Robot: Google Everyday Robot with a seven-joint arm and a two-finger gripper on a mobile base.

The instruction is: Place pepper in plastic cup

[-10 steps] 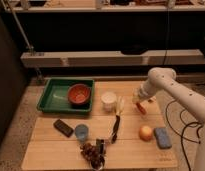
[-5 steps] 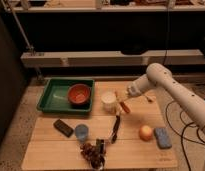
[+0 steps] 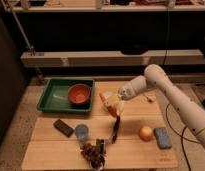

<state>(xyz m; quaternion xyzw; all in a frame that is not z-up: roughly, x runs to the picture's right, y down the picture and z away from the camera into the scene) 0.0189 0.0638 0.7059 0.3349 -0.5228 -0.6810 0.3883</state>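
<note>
My gripper [image 3: 112, 105] hangs over the middle of the wooden table [image 3: 136, 150], at the end of the white arm [image 3: 161, 87] that reaches in from the right. It is shut on the small orange-red pepper [image 3: 114, 112], which pokes out below the fingers above the table top. The pale blue plastic cup [image 3: 81, 132] stands upright to the lower left of the gripper, well apart from it. The white cup is mostly hidden behind the gripper.
A green tray [image 3: 52, 98] at the left holds an orange-red bowl [image 3: 79, 94]. A dark block [image 3: 62, 127], a black utensil [image 3: 116, 130] and a brown cluster [image 3: 93, 151] lie near the cup. A round yellow-orange fruit [image 3: 145, 133] and a blue sponge [image 3: 162, 137] lie at the right.
The gripper has moved left with the pepper, from the right part of the table to over the white cup's spot. Nothing else has moved.
</note>
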